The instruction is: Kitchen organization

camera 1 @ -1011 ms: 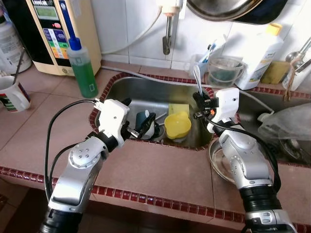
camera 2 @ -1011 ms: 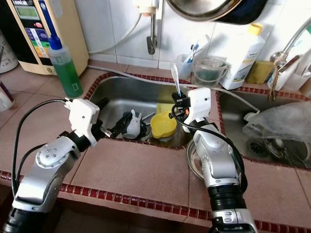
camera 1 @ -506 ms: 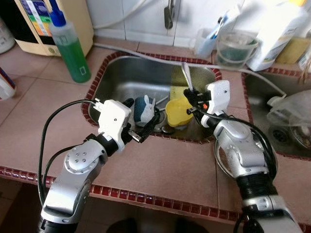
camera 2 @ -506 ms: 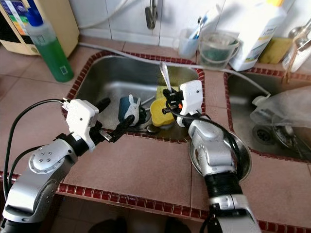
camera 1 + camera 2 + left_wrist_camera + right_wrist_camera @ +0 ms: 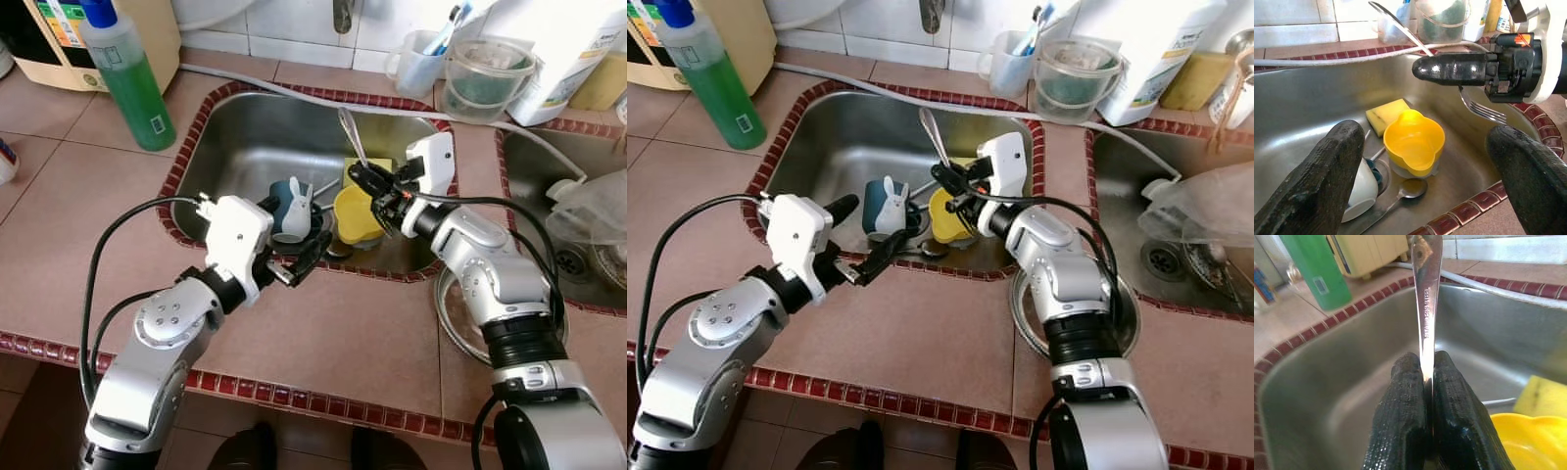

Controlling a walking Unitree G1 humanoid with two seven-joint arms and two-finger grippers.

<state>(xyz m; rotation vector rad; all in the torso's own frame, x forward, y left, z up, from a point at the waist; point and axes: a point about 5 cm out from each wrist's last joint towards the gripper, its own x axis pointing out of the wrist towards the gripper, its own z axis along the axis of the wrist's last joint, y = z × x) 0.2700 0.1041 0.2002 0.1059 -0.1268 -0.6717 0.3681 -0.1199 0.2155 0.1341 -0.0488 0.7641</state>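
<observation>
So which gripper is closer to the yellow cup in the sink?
Right. The right gripper, clamping a fork, hovers just above the yellow cup; the left gripper sits open at the sink's near rim.

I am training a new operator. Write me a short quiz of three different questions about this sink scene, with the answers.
1. True or false: the right gripper is shut on a fork.
2. Which item lies in the sink beside the yellow cup? A) sponge B) knife C) plate
3. Fill in: the left gripper is ____.

Key: 1 true; 2 A; 3 open
</observation>
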